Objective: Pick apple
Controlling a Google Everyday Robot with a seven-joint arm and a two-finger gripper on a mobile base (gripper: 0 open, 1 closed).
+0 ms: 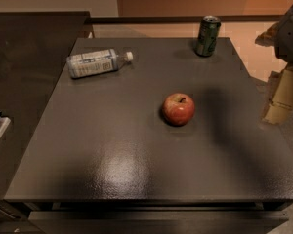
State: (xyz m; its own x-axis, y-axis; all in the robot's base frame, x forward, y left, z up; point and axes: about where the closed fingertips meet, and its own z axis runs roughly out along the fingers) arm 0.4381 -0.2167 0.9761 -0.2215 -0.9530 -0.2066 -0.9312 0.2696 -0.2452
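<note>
Camera view: a single look down onto a dark, slightly glossy table (112, 169) in warm, dim light.
Gripper: the gripper (282, 99) is at the right edge of the view, past the table's right side. Its tan segments hang below a grey arm part, and the frame cuts it off in part.
Gripper state: it is fully open. It touches nothing on the table.
Apple: the apple (178, 108) is red with yellowish patches, stem up, near the table's middle. It sits left of the gripper and well apart from it.
Green can: the green can (207, 35) stands upright at the table's far edge, left of the gripper and farther back.
Bottle: the clear plastic bottle (97, 62) has a white cap and lies on its side at the far left. It is the farthest thing from the gripper, with its cap pointing toward the gripper's side.
Shadow: a soft dark patch (224, 126) lies between the apple and the gripper; it may be the arm's shadow.
Counter: a dark counter (29, 82) adjoins the table on the side away from the gripper.
</note>
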